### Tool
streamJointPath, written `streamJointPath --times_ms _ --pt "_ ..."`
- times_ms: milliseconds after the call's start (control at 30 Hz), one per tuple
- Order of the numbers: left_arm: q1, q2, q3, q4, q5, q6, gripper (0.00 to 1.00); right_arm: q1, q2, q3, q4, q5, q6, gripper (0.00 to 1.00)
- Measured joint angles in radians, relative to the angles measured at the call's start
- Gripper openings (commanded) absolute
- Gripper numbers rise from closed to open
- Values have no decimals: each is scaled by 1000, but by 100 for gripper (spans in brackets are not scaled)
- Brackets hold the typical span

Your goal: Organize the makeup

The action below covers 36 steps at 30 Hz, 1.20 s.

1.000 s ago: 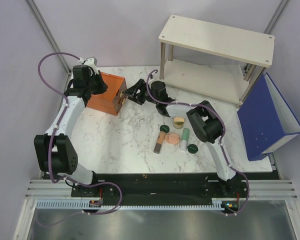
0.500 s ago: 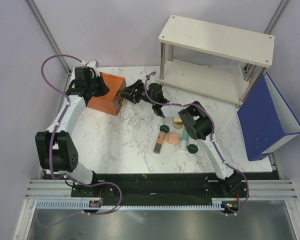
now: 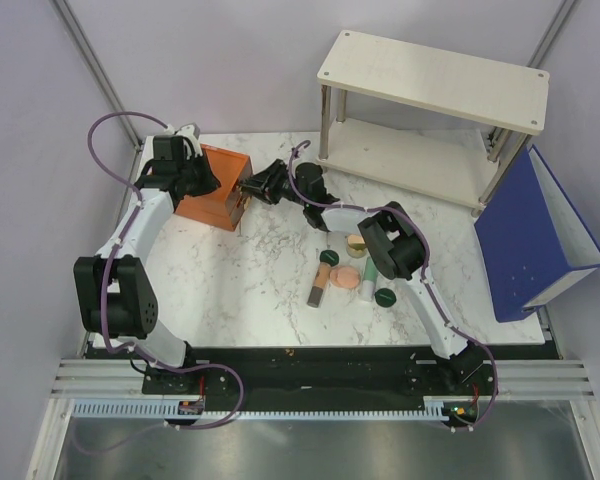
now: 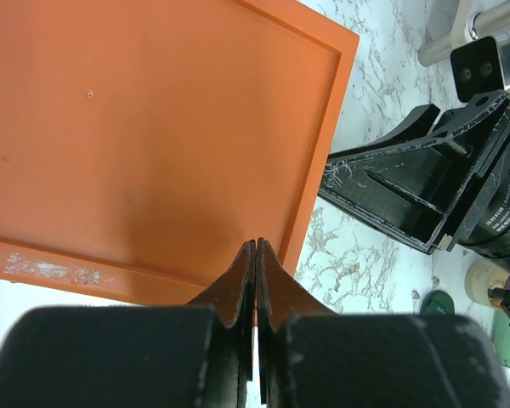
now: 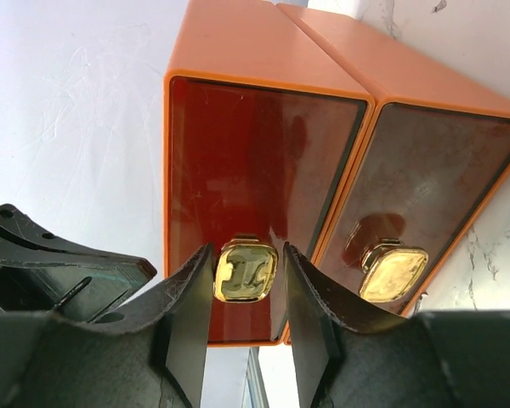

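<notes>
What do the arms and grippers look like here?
The left arm and right arm have white links and bulky black joints, each with a looping purple cable. The left gripper and right gripper are black, with two tapered fingers; the right's show whitish scuffs.

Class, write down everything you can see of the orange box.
The orange box stands at the far left of the table: plastic-looking, with a flat rimmed top. Its front shows two dark see-through drawers, each with a gold knob. Fingers of the right gripper flank one knob; the shut left gripper hovers over the top.
</notes>
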Motion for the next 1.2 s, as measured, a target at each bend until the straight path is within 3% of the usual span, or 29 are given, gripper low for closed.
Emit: streamJointPath --times_ms 167,233,267,433,767,1067,1200 --pt "0 10 4 -15 0 0 2 2 0 20 -37 6 -22 42" --pt "0 12 5 -21 1 0 2 4 -1 25 -49 6 -36 33" --pt "0 12 5 -24 1 0 2 5 -2 26 -53 6 -43 22" --pt "0 14 11 -48 0 0 2 7 -3 33 -82 18 -54 0" --pt "0 32 45 -108 -48 0 2 26 -76 43 -273 114 -170 0" --pt "0 57 77 -125 -72 -3 2 24 -206 -74 -497 214 -407 1" --pt "0 58 79 -125 -73 -3 2 13 -208 -153 -494 191 -426 27"
